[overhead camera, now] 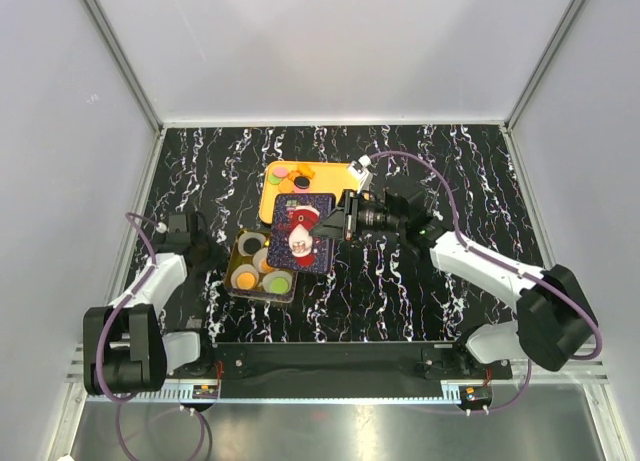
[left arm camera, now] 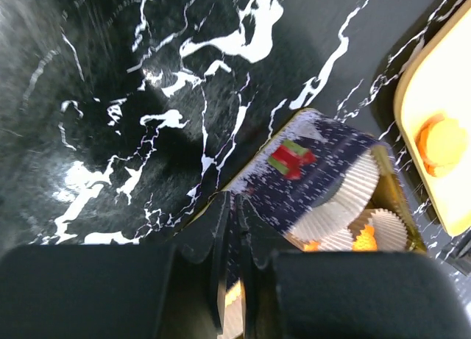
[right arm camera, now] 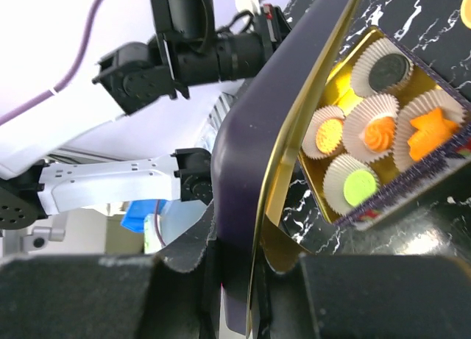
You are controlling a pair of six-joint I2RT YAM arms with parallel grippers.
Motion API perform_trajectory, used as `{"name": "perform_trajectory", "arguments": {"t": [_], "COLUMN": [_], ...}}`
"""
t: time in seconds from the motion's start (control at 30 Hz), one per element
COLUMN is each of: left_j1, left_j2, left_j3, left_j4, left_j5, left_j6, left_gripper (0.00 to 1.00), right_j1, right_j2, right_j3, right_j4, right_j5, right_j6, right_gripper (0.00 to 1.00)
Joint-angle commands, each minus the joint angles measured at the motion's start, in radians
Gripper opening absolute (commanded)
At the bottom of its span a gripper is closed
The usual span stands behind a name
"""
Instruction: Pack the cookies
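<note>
A gold-lined cookie box [overhead camera: 247, 284] holds cookies in white paper cups: orange [right arm camera: 330, 135], green [right arm camera: 360, 186] and black [right arm camera: 388, 72] ones. My left gripper [overhead camera: 222, 253] is shut against the box's dark blue left wall [left arm camera: 309, 177]; its fingertips [left arm camera: 221, 214] press on it from outside. My right gripper [overhead camera: 342, 224] is shut on the dark purple lid [overhead camera: 300, 236], which has a Santa picture, and holds it tilted over the box's right side. The right wrist view shows the lid [right arm camera: 250, 133] edge-on between the jaws. More cookies [overhead camera: 301, 182] lie on the orange tray [overhead camera: 275, 206].
The orange tray's rim [left arm camera: 419, 81] lies just behind the box, with an orange cookie [left arm camera: 441, 142] on it. The black marbled table [overhead camera: 420, 291] stretches to both sides. White walls enclose the table's back and sides.
</note>
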Motion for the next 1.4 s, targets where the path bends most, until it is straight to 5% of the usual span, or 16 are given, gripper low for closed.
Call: {"name": "perform_trajectory", "arguments": {"t": [0.0, 0.57, 0.83, 1.17, 1.37], "left_j1": [-0.012, -0.228, -0.242, -0.179, -0.179], "left_j2": [0.004, -0.053, -0.105, -0.079, -0.059], "left_j3": [-0.028, -0.054, -0.020, 0.126, 0.139], "left_j4": [0.117, 0.154, 0.088, -0.015, 0.043], "left_j5": [0.057, 0.040, -0.036, -0.110, -0.018], "left_j6": [-0.041, -0.186, -0.153, -0.035, 0.008], "left_gripper": [0.11, 0.07, 0.09, 0.34, 0.60], "right_j1": [-0.018, -0.042, -0.045, -0.045, -0.044], "right_j2": [0.022, 0.233, 0.352, 0.487, 0.537], "right_j3": [-0.027, -0.133, -0.176, -0.177, -0.179], "right_j4": [0.221, 0.618, 0.816, 1.045, 1.138], "right_j5": [-0.067, -0.139, -0.149, -0.154, -0.151], "right_j6": [0.086, 0.270, 0.365, 0.485, 0.549], "right_gripper": [0.00, 0.00, 0.00, 0.00, 0.00]}}
